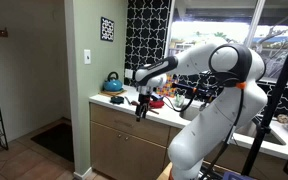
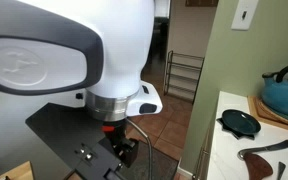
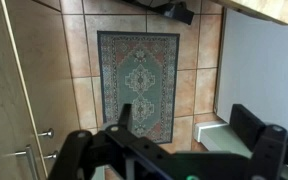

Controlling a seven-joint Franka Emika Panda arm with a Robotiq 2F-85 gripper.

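In an exterior view my gripper (image 1: pixel 142 104) hangs off the white arm, just past the front edge of the counter (image 1: pixel 109 104), pointing down. Near it on the counter lies a small dark dish (image 1: pixel 117 100); a teal kettle (image 1: pixel 114 82) stands behind that. The wrist view looks straight down past the gripper (image 3: pixel 189 125) at the tiled floor and a patterned rug (image 3: pixel 139 75). Its two black fingers (image 3: pixel 124 115) stand wide apart and open, with nothing between them. The kettle (image 2: pixel 284 95) and dish (image 2: pixel 239 122) also show in the close exterior view.
Wooden cabinet fronts (image 3: pixel 14 90) with metal handles lie beside the gripper. A white wall (image 3: pixel 259 60) is on the opposite side. Red items (image 1: pixel 156 100) sit further along the counter. A brown utensil (image 2: pixel 264 150) lies near the dish. A metal rack (image 2: pixel 184 75) stands on the floor.
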